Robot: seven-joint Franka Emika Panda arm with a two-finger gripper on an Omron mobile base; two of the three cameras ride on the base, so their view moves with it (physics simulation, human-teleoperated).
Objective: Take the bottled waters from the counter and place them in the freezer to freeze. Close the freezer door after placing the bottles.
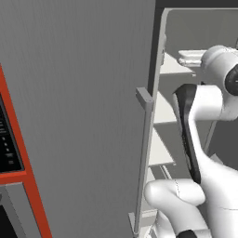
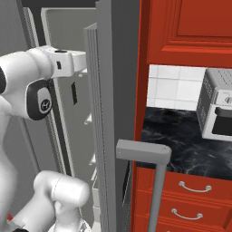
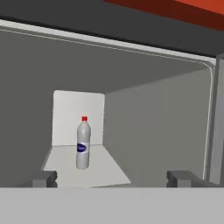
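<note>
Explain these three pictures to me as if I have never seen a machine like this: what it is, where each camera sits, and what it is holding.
This is a rendered kitchen with a white robot arm on a base that can drive. Two cameras ride on that base behind the arm, one to its left and one to its right. Both look at a tall grey freezer whose door stands open, with its long handle facing the cameras. The right one also takes in a black marble-look counter over red drawers, with a silver toaster oven on it.

The third camera sits on the hand and looks along the claw into the freezer. A bottle with a red cap and blue label stands upright on a white shelf. The claw's fingertips stand wide apart and hold nothing.
</note>
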